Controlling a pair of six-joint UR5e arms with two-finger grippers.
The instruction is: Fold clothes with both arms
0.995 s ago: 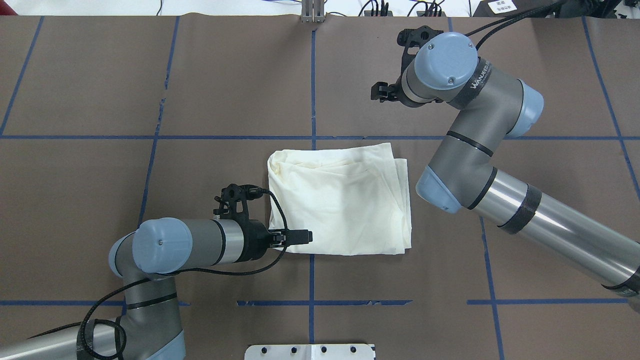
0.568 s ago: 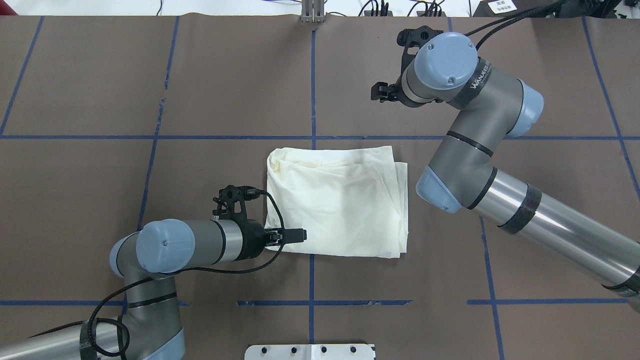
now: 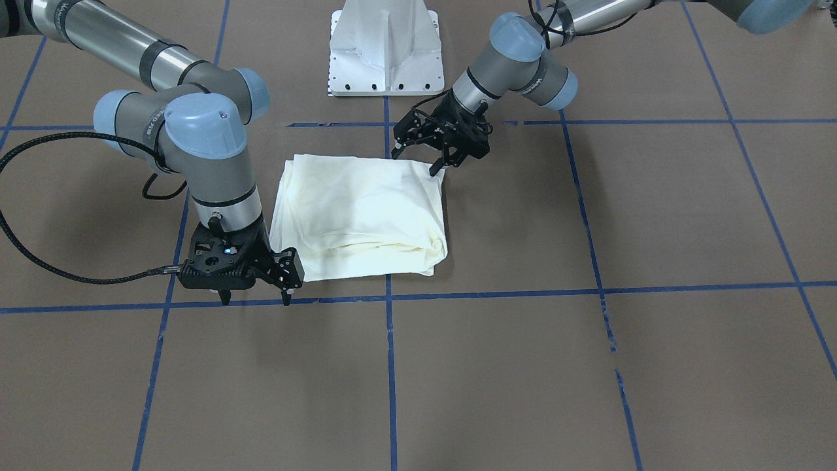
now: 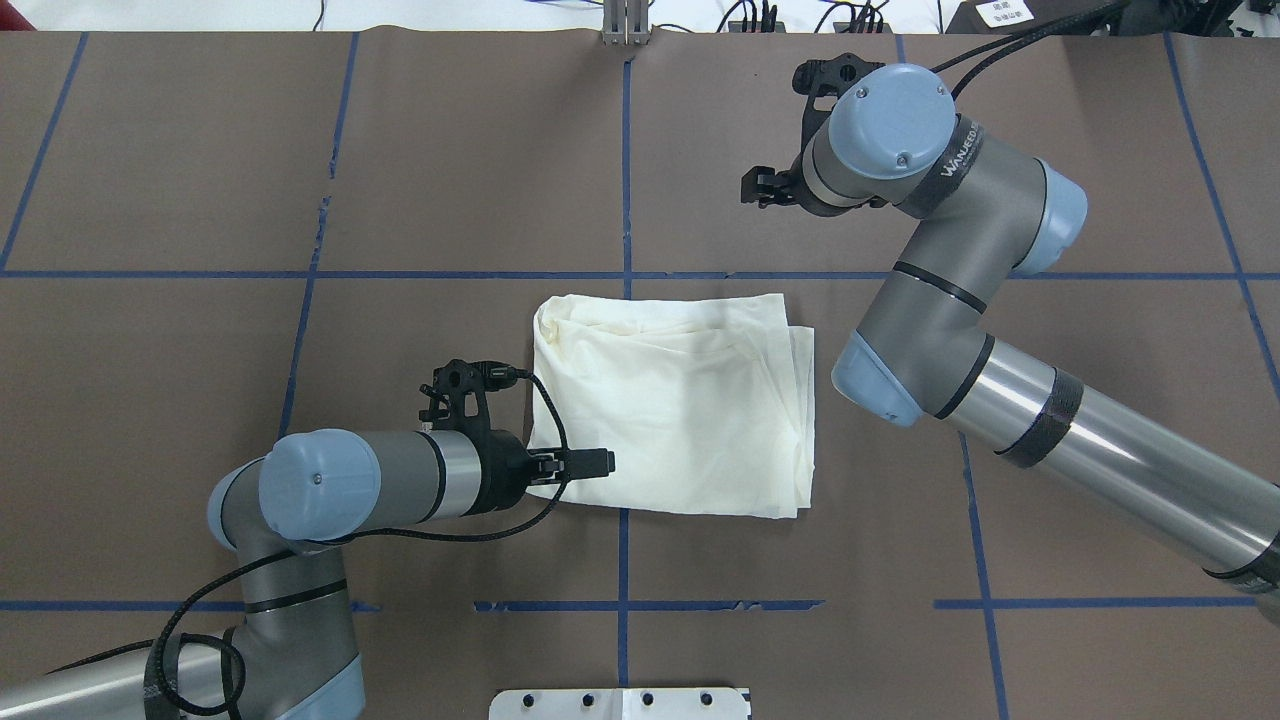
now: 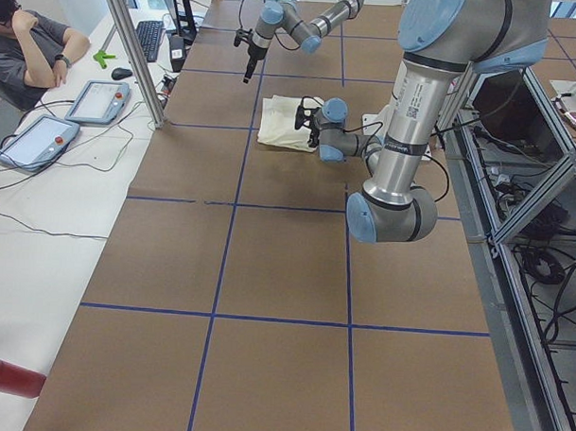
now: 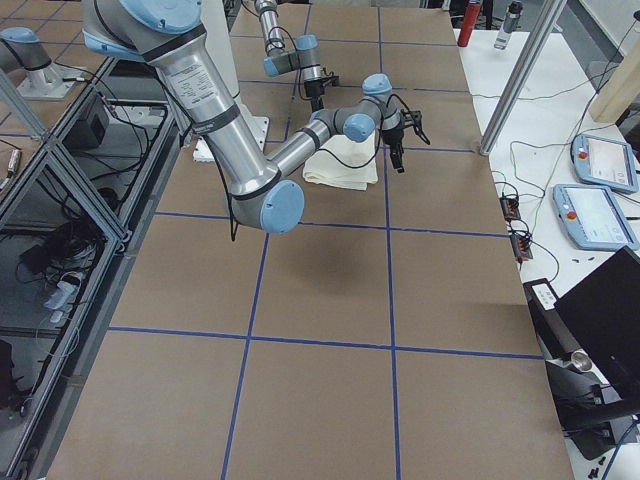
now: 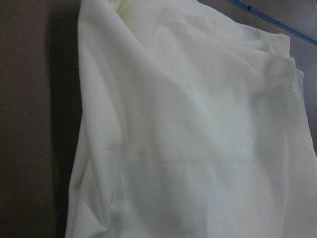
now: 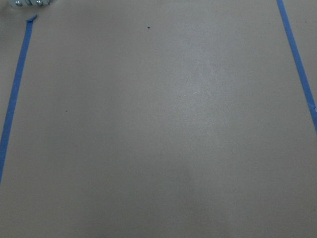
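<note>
Front-facing, T-shirt: is lying folded into a cream rectangle mid-table, with layered edges showing on the side far from the robot.
Front-facing, left gripper: is standing spread wide at the near left corner, one fingertip seemingly touching cloth and gripping nothing.
Front-facing, right gripper: is hanging wide and empty.
Overhead, right gripper: is hovering well beyond the far right corner.
Overhead, step: probably squaring the bundle.
Overhead, surface: brown paper crossed by blue tape.
Wrist views: are showing cloth and some bare paper (left) and bare paper (right).
Side views, room: a person is sitting by tablets on a white bench.
</note>
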